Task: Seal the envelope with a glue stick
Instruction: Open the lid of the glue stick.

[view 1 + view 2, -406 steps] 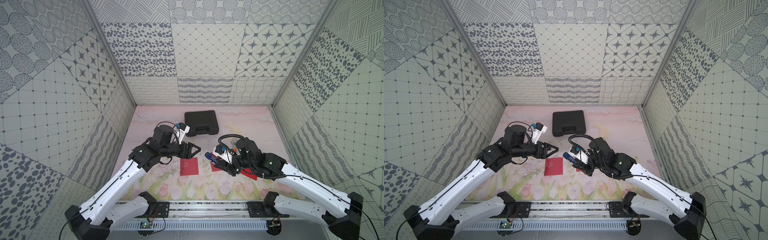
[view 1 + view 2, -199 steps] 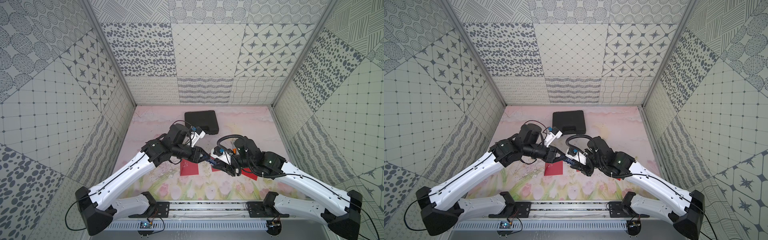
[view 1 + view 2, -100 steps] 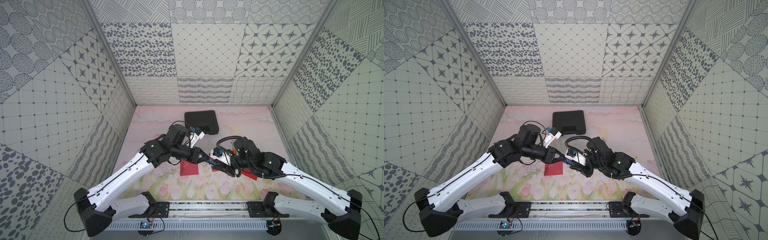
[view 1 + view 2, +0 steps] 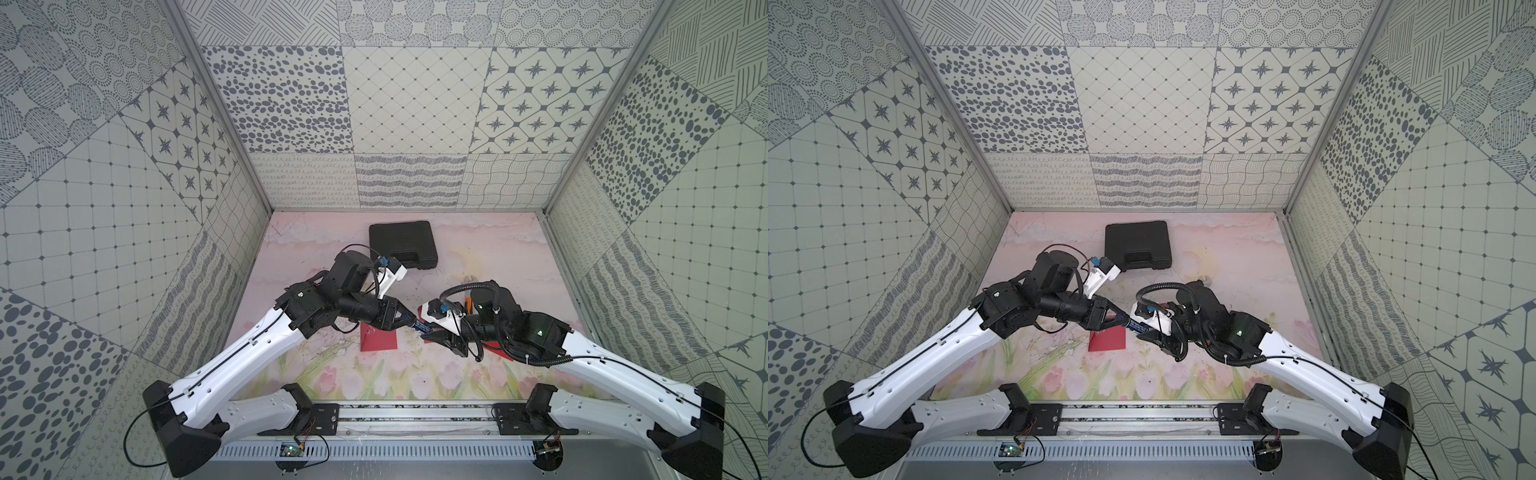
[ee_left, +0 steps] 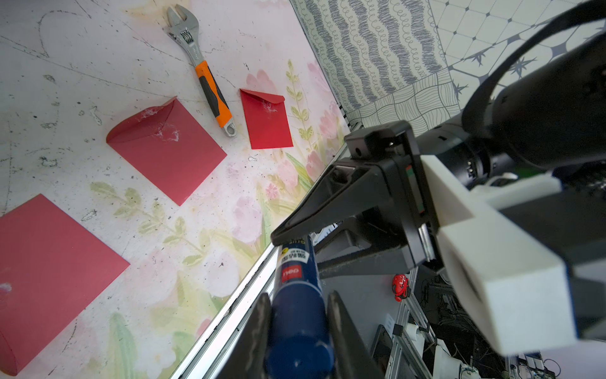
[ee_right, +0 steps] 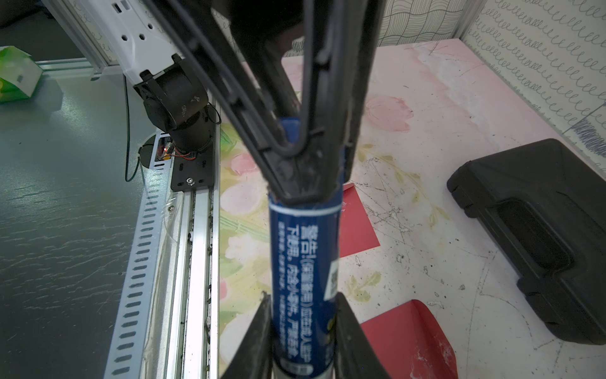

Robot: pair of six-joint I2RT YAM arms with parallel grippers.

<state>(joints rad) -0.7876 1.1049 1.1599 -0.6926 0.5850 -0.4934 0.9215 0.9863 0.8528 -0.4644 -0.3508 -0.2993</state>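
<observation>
White arms (image 4: 249, 349) tip-to-tip (glue stick (image 4: 422, 326) between)

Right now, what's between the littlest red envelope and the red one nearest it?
The wrench lies between the littlest envelope and the middle envelope; the left wrist view shows it.
</observation>
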